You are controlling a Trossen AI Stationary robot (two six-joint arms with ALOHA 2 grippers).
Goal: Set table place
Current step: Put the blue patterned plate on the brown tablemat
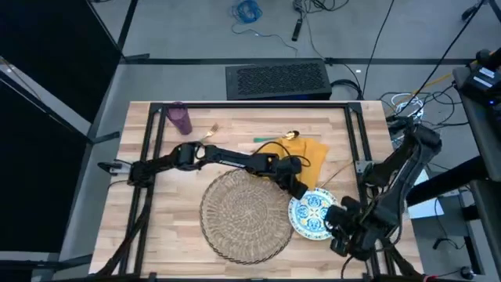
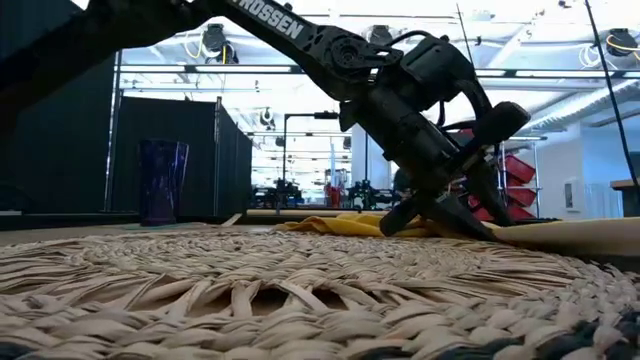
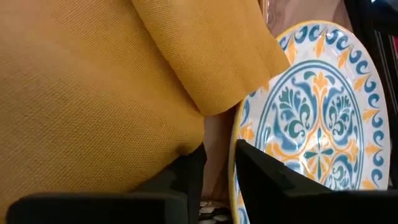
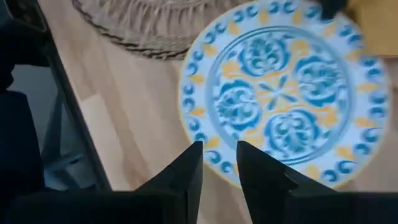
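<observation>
The white plate [image 1: 315,215] with its blue and yellow pattern lies on the table, right of the woven placemat [image 1: 246,215] and touching its edge. My left gripper [image 1: 301,190] reaches across from the left and is partly open around the plate's far-left rim, just past the mustard napkin [image 1: 307,150]. My right gripper [image 1: 342,235] hovers open over the plate's near-right edge, touching nothing. The right wrist view looks down on the plate [image 4: 286,93]. A gold spoon [image 1: 291,135] lies on the napkin's far edge and a fork [image 1: 211,130] lies farther left. The purple cup [image 1: 180,119] stands upright at the far left. My left gripper has the plate's rim [image 3: 234,168] between its two fingers. One finger [image 3: 273,180] lies over the patterned face and the other [image 3: 186,180] stands outside the rim. The fingers slant down from the table's far left. I cannot tell whether that edge is lifted off the table.
The napkin [image 3: 93,81] lies close beside my left gripper's fingers. Black rails [image 1: 149,157] frame the table's left and right sides. Bare wood shows left of the placemat and near the cup [image 2: 160,180].
</observation>
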